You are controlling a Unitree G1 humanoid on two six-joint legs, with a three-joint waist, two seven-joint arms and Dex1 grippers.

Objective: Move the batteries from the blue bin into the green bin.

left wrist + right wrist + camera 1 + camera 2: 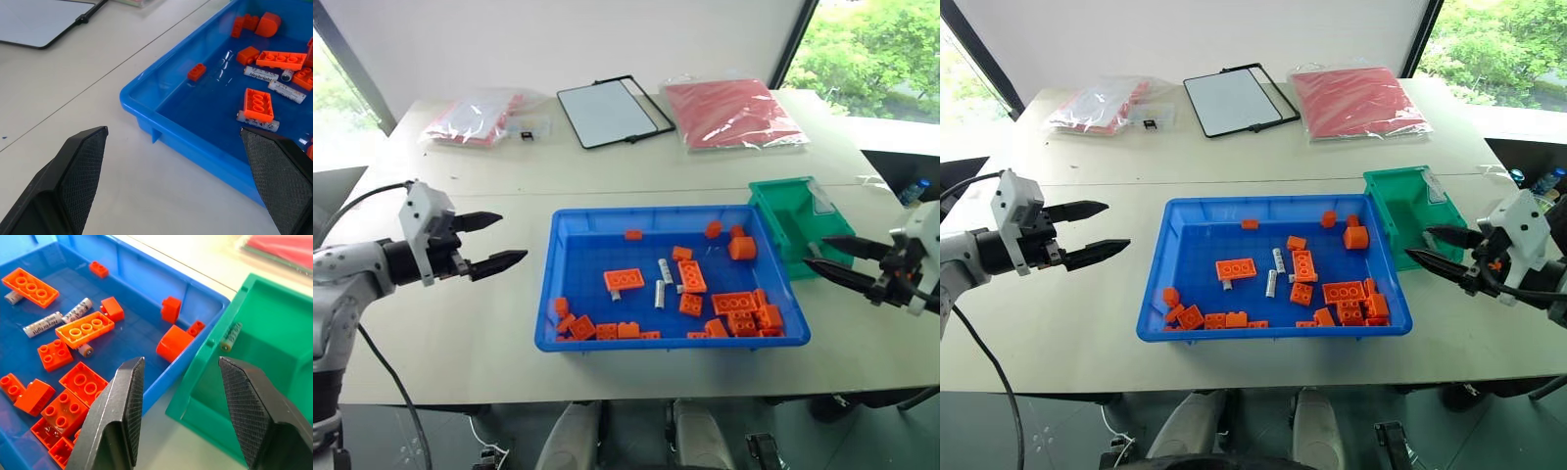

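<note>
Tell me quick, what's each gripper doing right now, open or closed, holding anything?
Left gripper: open, empty, beside the blue bin.
Right gripper: open, empty, by the green bin.

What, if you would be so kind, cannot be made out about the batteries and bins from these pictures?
- How many batteries remain in the blue bin: orange bricks lie over some in both wrist views.
- One battery shows inside the green bin, against its wall; the right tool's fingers hide part of the floor, so others cannot be ruled out.
- The battery print is too small to read in the head views.
</note>
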